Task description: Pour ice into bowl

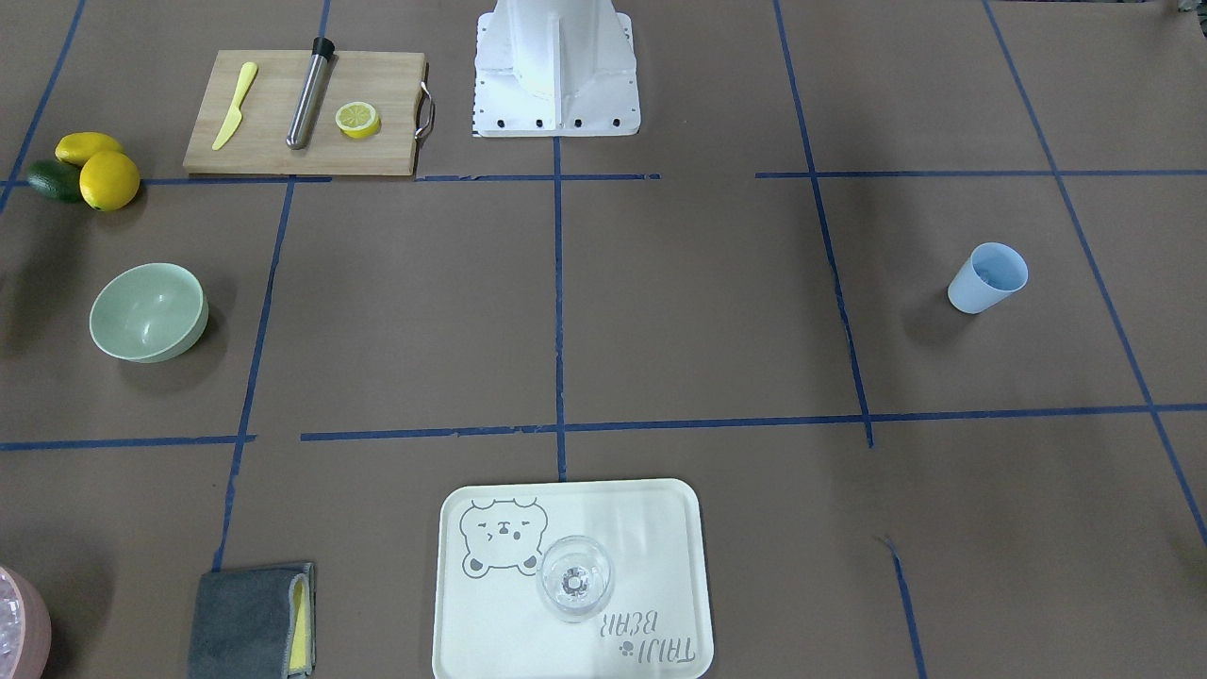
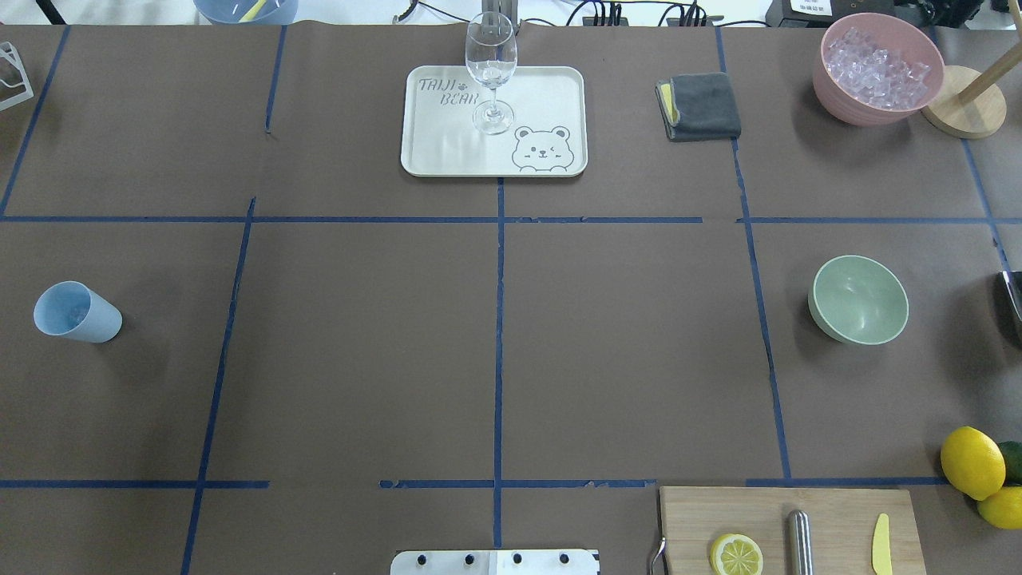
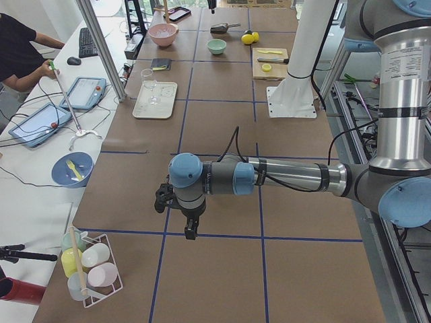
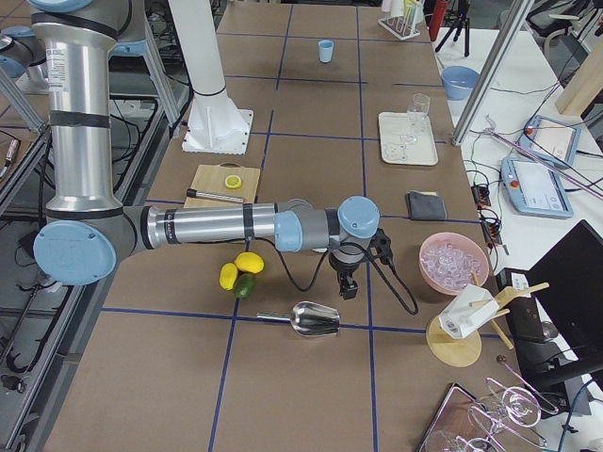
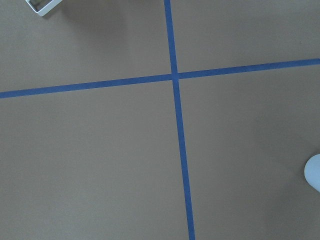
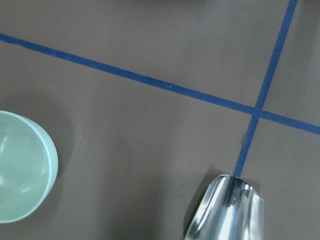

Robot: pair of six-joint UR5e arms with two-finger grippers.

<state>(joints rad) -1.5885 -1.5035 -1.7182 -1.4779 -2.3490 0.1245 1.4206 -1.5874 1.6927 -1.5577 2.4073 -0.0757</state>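
The pale mint-green bowl (image 2: 859, 299) stands empty on the right half of the table; it also shows in the front view (image 1: 149, 311) and at the left edge of the right wrist view (image 6: 20, 170). Ice (image 2: 874, 68) fills a pink container at the far right. A blue cup (image 2: 76, 313) stands at the far left; I cannot tell its contents. My left gripper (image 3: 190, 230) hangs over the table's left end, and the cup's edge (image 5: 314, 172) shows in its wrist view. My right gripper (image 4: 347, 288) hangs between the bowl and a metal scoop (image 4: 316, 320). I cannot tell whether either is open.
A white tray (image 2: 447, 152) with a wine glass (image 2: 490, 72) sits at far centre. A grey cloth (image 2: 703, 105) lies beside it. A cutting board (image 2: 830, 511) with half a lemon, a muddler and a knife is near the base. Lemons (image 2: 971, 461) lie at the right edge.
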